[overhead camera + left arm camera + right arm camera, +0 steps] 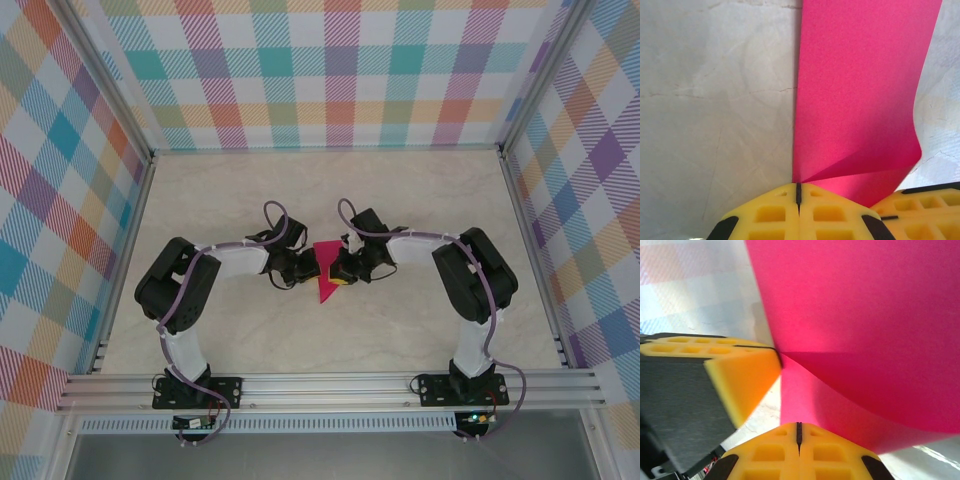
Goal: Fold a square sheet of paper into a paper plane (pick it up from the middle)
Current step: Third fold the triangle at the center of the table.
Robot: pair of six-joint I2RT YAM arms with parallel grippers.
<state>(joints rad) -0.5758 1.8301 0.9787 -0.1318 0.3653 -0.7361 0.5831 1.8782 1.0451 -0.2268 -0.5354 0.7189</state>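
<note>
Left fingers [765, 216] and right fingers [765, 456] both clamp the paper [325, 278] at the middle of the surface [300, 190]; any uneven pull could tear it or skew its crease.

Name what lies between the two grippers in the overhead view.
The square sheet of paper, partly folded, spans the gap between the left gripper and the right gripper; both pinch it. The top view shows this.

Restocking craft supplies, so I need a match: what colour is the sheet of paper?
The paper is plain magenta-pink, clearest in the left wrist view.
</note>
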